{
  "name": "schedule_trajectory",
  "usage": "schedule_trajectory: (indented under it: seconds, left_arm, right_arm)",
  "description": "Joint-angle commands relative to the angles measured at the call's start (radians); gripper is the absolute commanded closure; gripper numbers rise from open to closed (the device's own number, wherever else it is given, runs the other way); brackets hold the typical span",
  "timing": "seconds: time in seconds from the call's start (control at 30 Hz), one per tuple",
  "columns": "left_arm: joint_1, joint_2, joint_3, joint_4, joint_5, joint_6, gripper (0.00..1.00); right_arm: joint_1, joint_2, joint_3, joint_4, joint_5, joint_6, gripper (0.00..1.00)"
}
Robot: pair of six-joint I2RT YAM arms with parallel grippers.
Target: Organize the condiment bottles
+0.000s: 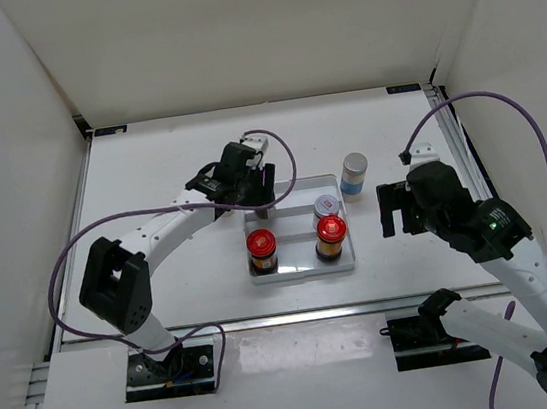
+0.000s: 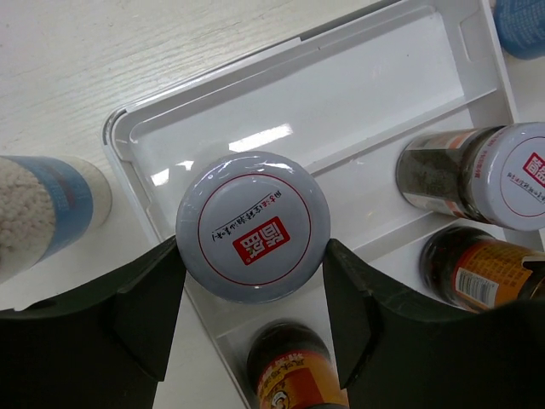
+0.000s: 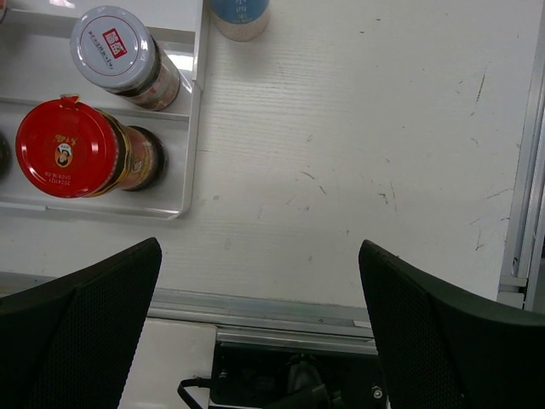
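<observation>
Left tool [image 2: 251, 281] grips white-lid jar [image 2: 253, 226] over tray [image 2: 375, 94] left end, right tool [image 3: 260, 247] gaping over desk [image 3: 383, 128]: lower plumb behind red-cap jar [image 1: 261, 244], seat flat, then release.

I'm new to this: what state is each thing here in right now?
Left end effector: shut on held white-lid jar.
Held white-lid jar: gripped over the tray's left side.
Right end effector: open, empty.
Left red-capped jar: upright, tray's front row.
Right red-capped jar: upright, tray's front row.
Second white-lid jar: upright in tray.
Blue-label jar: upright on table, outside tray.
</observation>
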Motion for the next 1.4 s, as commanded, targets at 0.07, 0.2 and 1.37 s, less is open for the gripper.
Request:
schedule_trajectory:
  seconds: [0.07, 0.2, 1.37]
  left_arm:
    - [-0.038, -0.042, -0.038, -0.015, 0.03, -0.038, 0.89]
    - [-0.07, -0.107, -0.087, -0.015, 0.01, -0.082, 0.89]
    - [-0.024, -0.248, 0.246, -0.234, -0.427, 0.182, 0.0]
  right_arm:
    - [-0.003, -0.011, -0.006, 0.003, 0.024, 0.005, 0.0]
    - [-0.003, -0.011, -0.006, 0.012, 0.024, 0.005, 0.0]
    - [-0.049, 0.347, 0.198, 0.127, 0.036, 0.039, 0.0]
